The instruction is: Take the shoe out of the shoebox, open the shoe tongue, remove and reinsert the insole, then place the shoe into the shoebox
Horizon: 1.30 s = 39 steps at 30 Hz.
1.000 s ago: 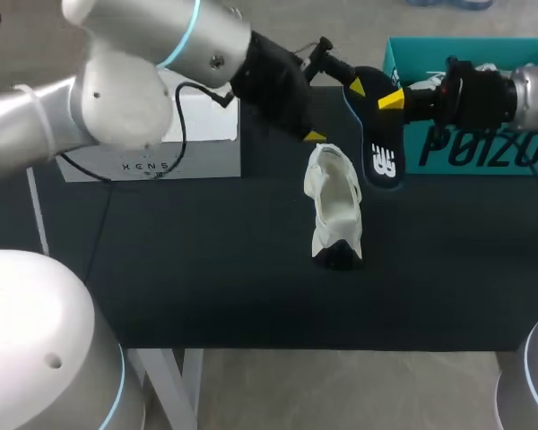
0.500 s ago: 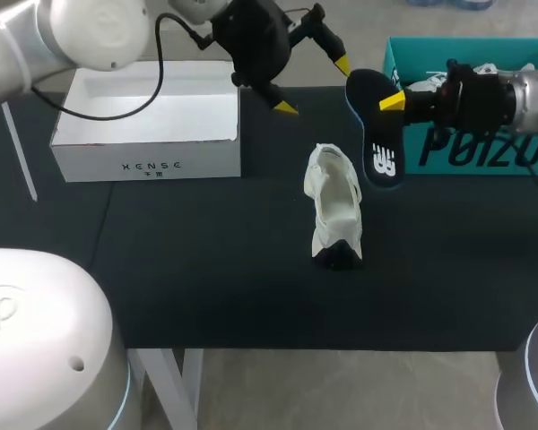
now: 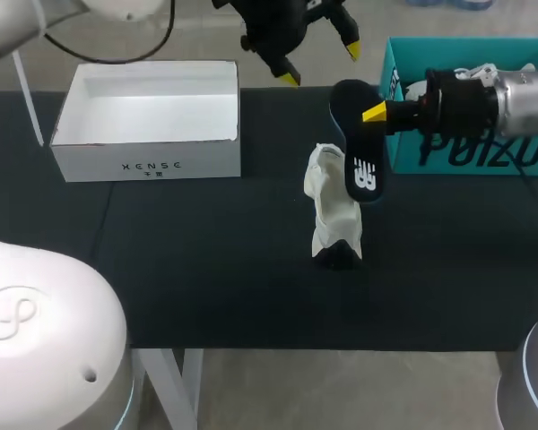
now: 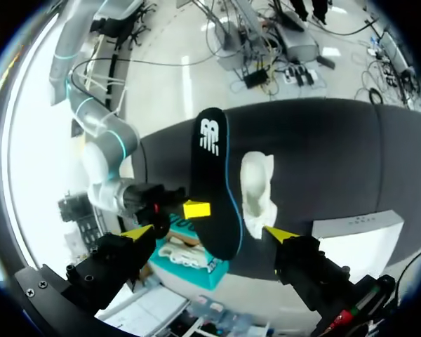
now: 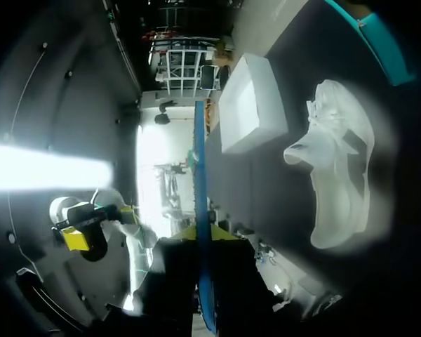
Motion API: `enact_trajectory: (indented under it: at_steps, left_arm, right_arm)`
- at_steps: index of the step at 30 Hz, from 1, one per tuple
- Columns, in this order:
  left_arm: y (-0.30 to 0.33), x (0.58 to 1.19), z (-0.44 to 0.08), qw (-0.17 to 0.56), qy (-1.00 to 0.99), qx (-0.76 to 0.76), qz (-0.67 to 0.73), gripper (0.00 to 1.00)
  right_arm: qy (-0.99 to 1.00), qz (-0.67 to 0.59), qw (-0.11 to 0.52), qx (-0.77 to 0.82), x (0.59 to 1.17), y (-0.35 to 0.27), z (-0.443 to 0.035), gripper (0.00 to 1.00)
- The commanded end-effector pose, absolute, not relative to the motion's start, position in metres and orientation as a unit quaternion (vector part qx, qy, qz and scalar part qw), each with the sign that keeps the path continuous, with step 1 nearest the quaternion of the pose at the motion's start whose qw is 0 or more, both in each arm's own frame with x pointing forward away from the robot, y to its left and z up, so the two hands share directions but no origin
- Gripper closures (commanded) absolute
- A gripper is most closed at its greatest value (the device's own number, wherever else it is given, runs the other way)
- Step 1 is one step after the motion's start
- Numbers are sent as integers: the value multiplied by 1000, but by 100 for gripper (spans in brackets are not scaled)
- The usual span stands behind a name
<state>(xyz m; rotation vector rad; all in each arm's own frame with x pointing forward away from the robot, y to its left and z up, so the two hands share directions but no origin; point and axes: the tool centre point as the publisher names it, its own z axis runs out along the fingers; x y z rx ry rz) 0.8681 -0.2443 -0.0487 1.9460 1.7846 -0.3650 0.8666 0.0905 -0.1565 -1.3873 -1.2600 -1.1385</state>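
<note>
A white shoe [image 3: 333, 215] lies on the black table mat, toe toward the front edge. My right gripper [image 3: 377, 114] is shut on a dark insole [image 3: 356, 148] with a white logo, hanging just above and to the right of the shoe's opening. In the right wrist view the insole [image 5: 201, 210] shows edge-on between my fingers, the shoe [image 5: 338, 168] off to one side. My left gripper [image 3: 320, 63] is open and empty, raised over the table's far edge. From the left wrist view the insole [image 4: 214, 189] and shoe [image 4: 257, 186] lie ahead of its spread fingers [image 4: 209, 233].
An open white shoebox [image 3: 148, 157] stands at the back left. A teal box [image 3: 471, 152] stands at the back right, behind my right arm. Bare black mat stretches in front of the shoe and along the front edge.
My left arm has risen and drawn back from the shoe toward the far edge. My right gripper has carried the insole left, closer over the shoe.
</note>
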Motion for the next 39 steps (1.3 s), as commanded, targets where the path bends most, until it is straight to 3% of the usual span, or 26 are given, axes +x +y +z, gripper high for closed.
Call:
enact_trajectory:
  at_steps: [1, 17, 26, 39]
  left_arm:
    - [-268, 879, -39, 105, 654, 749, -16, 0]
    - [-291, 877, -52, 106, 665, 739, -19, 0]
    - [-273, 878, -61, 84, 667, 738, 52, 0]
    - [-268, 874, -57, 107, 668, 736, 21, 0]
  right_arm:
    - [-509, -463, 455, -565, 866, 95, -159, 100]
    - [-475, -486, 397, -617, 883, 110, -156, 100]
    - [-487, -478, 395, -616, 883, 109, -157, 100]
    - [-488, -469, 398, -619, 880, 112, -157, 100]
